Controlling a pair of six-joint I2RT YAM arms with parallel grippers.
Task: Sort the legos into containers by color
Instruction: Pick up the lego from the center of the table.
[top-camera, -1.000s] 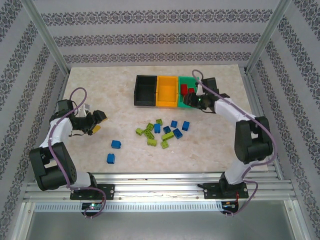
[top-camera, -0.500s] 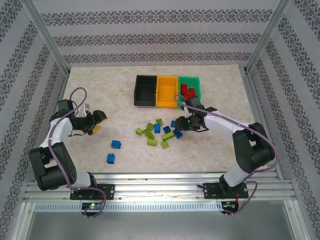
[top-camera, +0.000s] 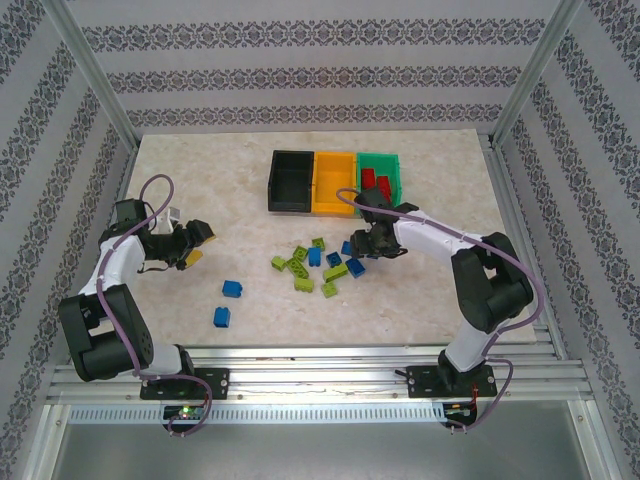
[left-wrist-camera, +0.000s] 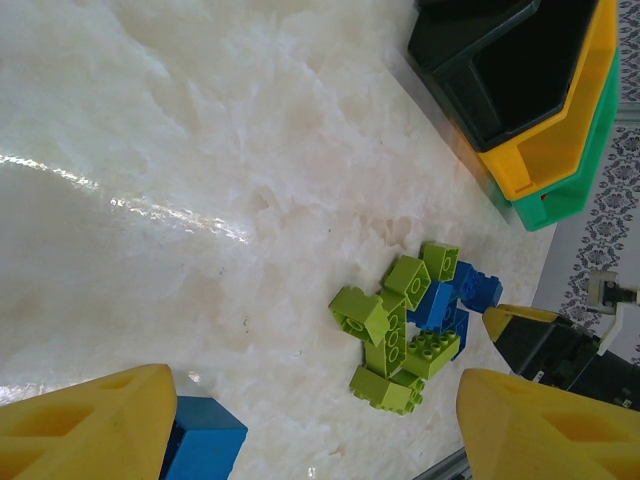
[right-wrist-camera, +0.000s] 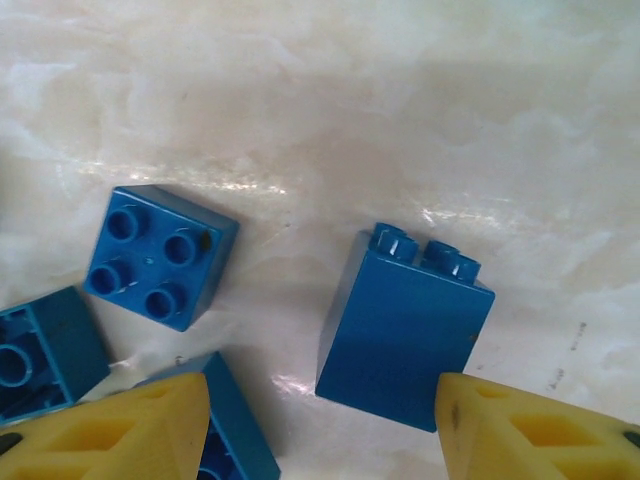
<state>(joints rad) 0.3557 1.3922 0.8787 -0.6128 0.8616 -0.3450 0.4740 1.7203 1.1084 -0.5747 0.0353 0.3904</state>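
Now right fingers (right-wrist-camera: 130, 430) back from green bin (top-camera: 380, 155) at 12 o'clock, spreading, empty, over blue brick (right-wrist-camera: 400, 340) at pile's (top-camera: 310, 265) 3 o'clock edge. Reds (top-camera: 372, 182) binned; blue sorting likely next. Left fingers (left-wrist-camera: 80, 425) wide, empty, 9 o'clock.

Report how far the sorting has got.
Done: red bricks lie in the green bin. In hand: the right claw hangs open over a blue brick, gripping nothing. Left: other blue bricks and lime bricks on the table; the black bin and yellow bin look empty.
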